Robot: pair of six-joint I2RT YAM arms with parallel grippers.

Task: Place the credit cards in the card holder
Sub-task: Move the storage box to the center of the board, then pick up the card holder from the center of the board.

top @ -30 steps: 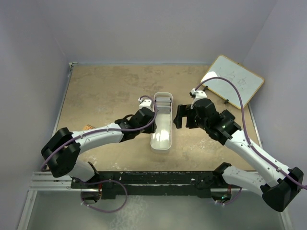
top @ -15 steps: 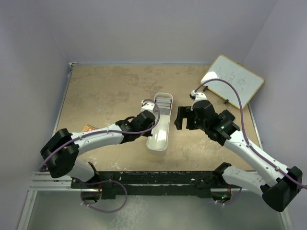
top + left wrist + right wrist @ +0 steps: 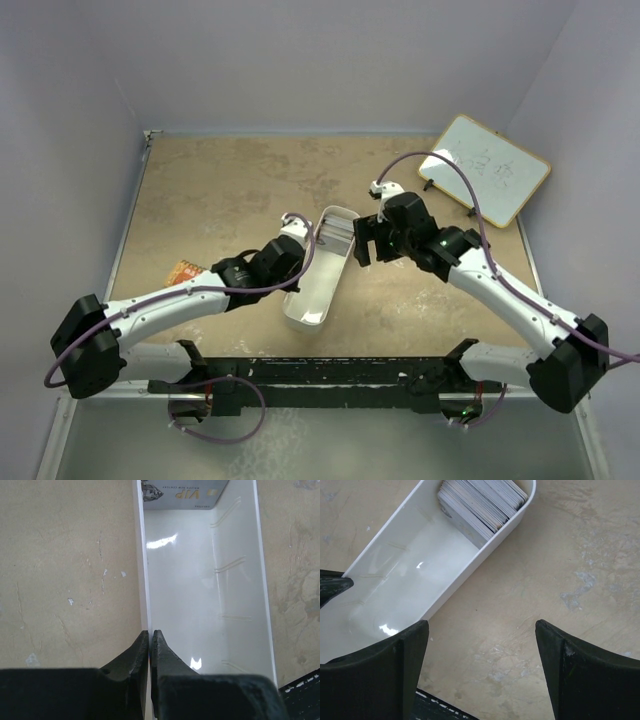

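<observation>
The left gripper [image 3: 150, 636] pinches the white tray's [image 3: 200, 580] wall, likely steadying it, while the open right gripper [image 3: 480, 645] hovers beside the far-end credit cards [image 3: 482, 502].

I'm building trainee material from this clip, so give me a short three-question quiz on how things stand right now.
1. True or false: the left gripper is shut on a side wall of the white tray.
2. Where does the stack of cards lie? A) at the tray's near end B) at the tray's far end C) outside the tray
3. Fill in: the right gripper holds nothing, and its jaws stand ____.

Key: 1 true; 2 B; 3 open.
</observation>
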